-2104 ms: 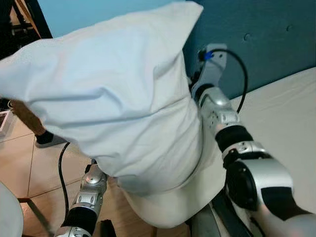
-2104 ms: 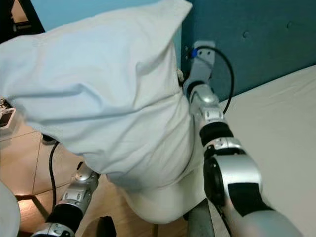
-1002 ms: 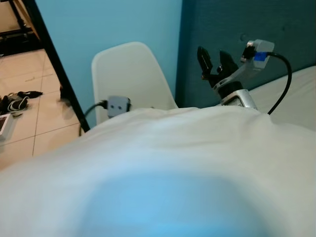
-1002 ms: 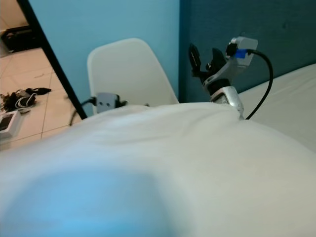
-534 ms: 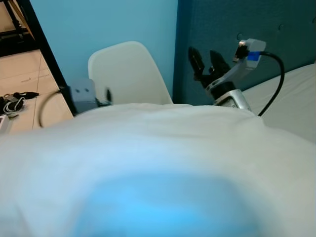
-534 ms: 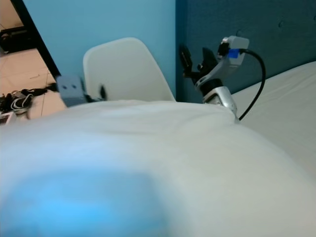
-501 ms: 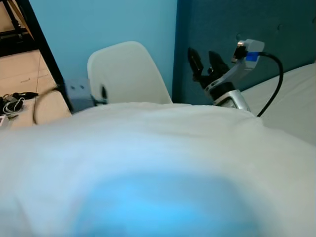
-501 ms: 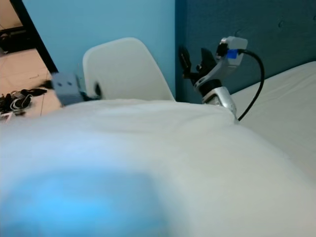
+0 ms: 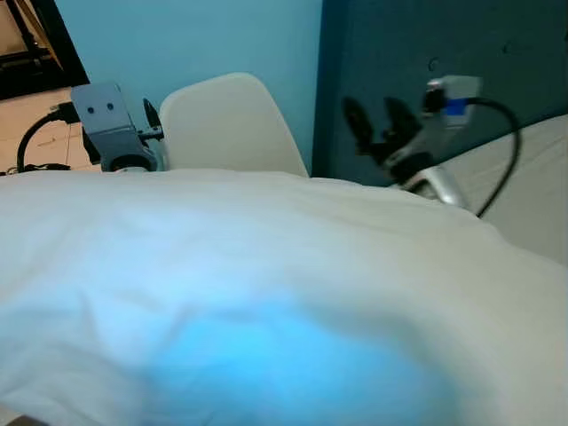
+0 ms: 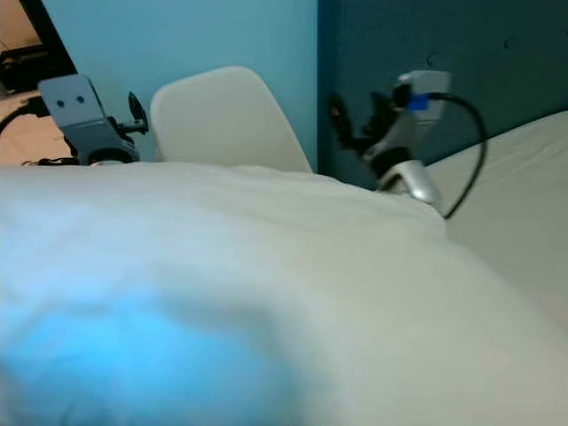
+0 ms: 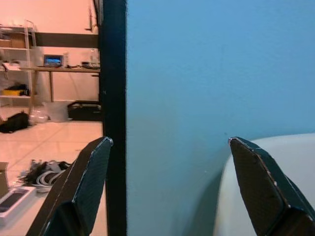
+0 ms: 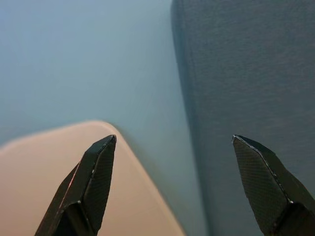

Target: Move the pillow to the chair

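The white pillow (image 9: 266, 293) lies across both my arms, close under the camera, and hides the lower part of the scene. Beyond it stands the white chair (image 9: 226, 124), its rounded backrest against the blue wall. My left gripper (image 11: 170, 142) pokes out over the pillow's far left edge, open, with nothing between its fingers; the chair's edge (image 11: 231, 206) is just past one fingertip. My right gripper (image 9: 374, 120) sticks up past the pillow to the right of the chair, also open and empty, facing the chair back (image 12: 39, 177) and the headboard.
A dark teal padded headboard (image 9: 444, 44) rises behind the right arm, with the pale mattress (image 10: 524, 177) below it. A black post (image 11: 113, 98) stands left of the blue wall (image 9: 195, 35). Beyond it are tiled floor and shelves (image 11: 49, 64).
The left arm has swung further left and higher, so its wrist camera and a finger now stand above the pillow. The right gripper drifted slightly right. The pillow stays draped over the arms.
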`<state>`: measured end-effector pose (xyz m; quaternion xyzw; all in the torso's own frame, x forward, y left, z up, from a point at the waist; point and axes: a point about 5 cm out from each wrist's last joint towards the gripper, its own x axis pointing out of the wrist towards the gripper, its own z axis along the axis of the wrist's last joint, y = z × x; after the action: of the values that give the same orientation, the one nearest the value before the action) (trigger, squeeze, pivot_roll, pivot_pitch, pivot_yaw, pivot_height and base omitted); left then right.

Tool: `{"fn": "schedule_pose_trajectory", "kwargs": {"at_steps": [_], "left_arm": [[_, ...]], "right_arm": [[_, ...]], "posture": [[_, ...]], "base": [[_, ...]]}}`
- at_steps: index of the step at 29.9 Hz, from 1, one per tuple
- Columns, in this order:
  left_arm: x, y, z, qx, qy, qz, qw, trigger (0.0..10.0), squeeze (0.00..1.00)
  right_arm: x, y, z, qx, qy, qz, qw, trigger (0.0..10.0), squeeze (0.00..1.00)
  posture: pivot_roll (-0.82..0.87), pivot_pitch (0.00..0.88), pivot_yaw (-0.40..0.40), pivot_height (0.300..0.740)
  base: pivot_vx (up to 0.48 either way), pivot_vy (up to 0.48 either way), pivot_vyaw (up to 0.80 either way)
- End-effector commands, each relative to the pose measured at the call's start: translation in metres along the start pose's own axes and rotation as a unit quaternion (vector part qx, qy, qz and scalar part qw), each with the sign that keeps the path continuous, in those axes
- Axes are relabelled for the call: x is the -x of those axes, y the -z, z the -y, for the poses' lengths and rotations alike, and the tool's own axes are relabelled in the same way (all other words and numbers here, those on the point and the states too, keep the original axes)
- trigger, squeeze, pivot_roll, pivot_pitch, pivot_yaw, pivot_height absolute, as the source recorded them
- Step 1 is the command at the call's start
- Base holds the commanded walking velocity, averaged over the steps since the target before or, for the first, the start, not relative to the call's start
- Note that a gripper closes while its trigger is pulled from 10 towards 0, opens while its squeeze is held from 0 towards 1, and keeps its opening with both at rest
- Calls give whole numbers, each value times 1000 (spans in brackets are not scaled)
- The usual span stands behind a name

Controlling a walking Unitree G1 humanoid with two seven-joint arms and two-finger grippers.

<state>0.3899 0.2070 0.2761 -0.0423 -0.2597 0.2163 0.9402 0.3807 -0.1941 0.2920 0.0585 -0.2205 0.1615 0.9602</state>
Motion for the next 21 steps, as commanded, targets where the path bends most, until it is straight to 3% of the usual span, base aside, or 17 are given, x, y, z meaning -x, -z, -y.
{"fn": "schedule_pose_trajectory", "kwargs": {"at_steps": [1, 2, 3, 4, 7, 8, 9, 10, 12, 13, 15, 16, 17, 18, 19, 20, 21], "left_arm": [[-2, -6, 2, 14, -8, 11, 1000, 10000, 0], [-2, -6, 2, 15, -9, 14, 1000, 10000, 0], [1, -6, 3, 15, -6, 17, 1000, 10000, 0], [1, -6, 3, 15, -6, 17, 1000, 10000, 0], [5, -4, 5, 14, 0, 15, 1000, 10000, 0], [5, -4, 5, 14, 0, 15, 1000, 10000, 0], [7, -3, 6, 12, 3, 16, 1000, 10000, 0], [7, -3, 6, 12, 3, 16, 1000, 10000, 0], [8, -2, 7, 13, 5, 16, 1000, 10000, 0], [8, -2, 7, 13, 5, 16, 1000, 10000, 0], [10, -1, 8, 15, 7, 14, 1000, 10000, 0], [10, -1, 9, 16, 7, 13, 1000, 10000, 0], [10, -1, 9, 16, 7, 13, 1000, 10000, 0], [12, 0, 10, 16, 11, 13, 1000, 10000, 0], [13, 0, 10, 16, 12, 13, 1000, 10000, 0], [13, 0, 10, 16, 12, 13, 1000, 10000, 0], [13, 0, 10, 16, 13, 12, 1000, 10000, 0]], "right_arm": [[2, -1, 0, 1, -14, -5, 1000, 10000, 0], [7, -8, 6, 10, -36, -4, 999, 10000, 0], [28, -35, 17, -14, -137, 17, 990, 10000, 0], [35, -43, 18, -16, -171, 22, 985, 10000, 0], [68, -50, 24, 44, -274, -43, 960, 10000, 0], [68, -50, 24, 44, -274, -43, 960, 10000, 0], [90, -47, 28, 75, -320, -106, 939, 10000, 0], [90, -47, 28, 75, -320, -106, 939, 10000, 0], [114, -38, 33, 98, -348, -188, 913, 10000, 0], [114, -38, 33, 98, -348, -188, 913, 10000, 0], [152, -23, 47, 127, -350, -327, 869, 10000, 0], [165, -19, 51, 135, -351, -371, 849, 10000, 0], [165, -19, 51, 135, -351, -371, 849, 10000, 0], [183, -14, 56, 143, -352, -428, 820, 10000, 0], [189, -15, 55, 138, -354, -446, 811, 10000, 0], [189, -15, 55, 138, -354, -446, 811, 10000, 0], [195, -16, 54, 131, -356, -468, 798, 10000, 0]], "posture": [[-204, 100, 46, 520], [-207, 100, 47, 520], [-209, 100, 47, 520], [-209, 100, 47, 520], [-217, 103, 50, 520], [-217, 103, 50, 520], [-224, 106, 48, 520], [-224, 106, 48, 520], [-232, 109, 50, 520], [-232, 109, 50, 520], [-239, 113, 54, 520], [-239, 113, 54, 520], [-239, 113, 54, 520], [-239, 113, 54, 520], [-243, 114, 58, 520], [-243, 114, 58, 520], [-243, 114, 58, 520]], "base": [[0, 0, 0], [0, 0, 0], [0, 0, 0], [0, 0, 0], [0, 0, 0], [0, 0, 0], [0, 0, 0], [0, 0, 0], [0, 0, 0], [0, 0, 0], [0, 0, 0], [0, 0, 0], [0, 0, 0], [0, 0, 0], [0, 0, 0], [0, 0, 0], [0, 0, 0]]}}
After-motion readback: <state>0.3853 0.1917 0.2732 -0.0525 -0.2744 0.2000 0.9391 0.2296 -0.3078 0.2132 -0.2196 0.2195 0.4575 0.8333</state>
